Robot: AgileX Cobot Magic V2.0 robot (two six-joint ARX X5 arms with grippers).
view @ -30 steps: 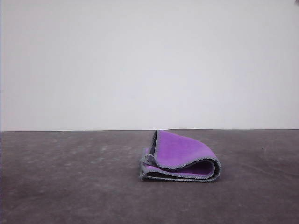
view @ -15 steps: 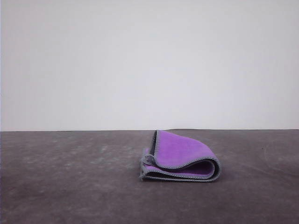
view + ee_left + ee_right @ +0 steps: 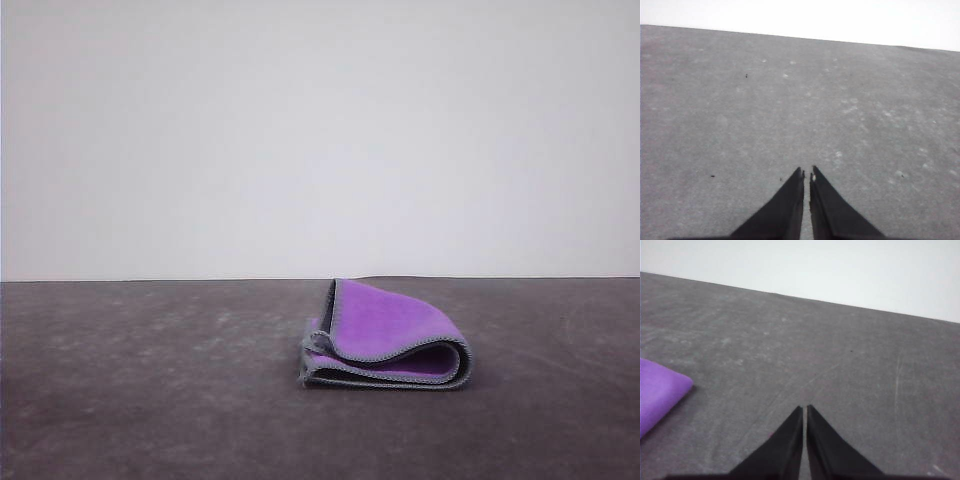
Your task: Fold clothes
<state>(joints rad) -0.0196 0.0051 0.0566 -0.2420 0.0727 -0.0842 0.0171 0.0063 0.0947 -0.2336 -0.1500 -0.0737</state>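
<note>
Soft, even light; faint shadows; slight grain

the cloth (image 3: 390,325) shows bright purple on its outer face, with light-grey stitched edging and a dark charcoal lining at the fold. the table (image 3: 150,400) is dull grey-brown, mottled with pale scuffs. the wall (image 3: 320,130) is plain white. both grippers, left gripper (image 3: 807,172) and right gripper (image 3: 804,408), are black.

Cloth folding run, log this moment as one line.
cloth: folded, purple face out, on table | left gripper: shut, empty, off cloth | right gripper: shut, empty, beside cloth
</note>
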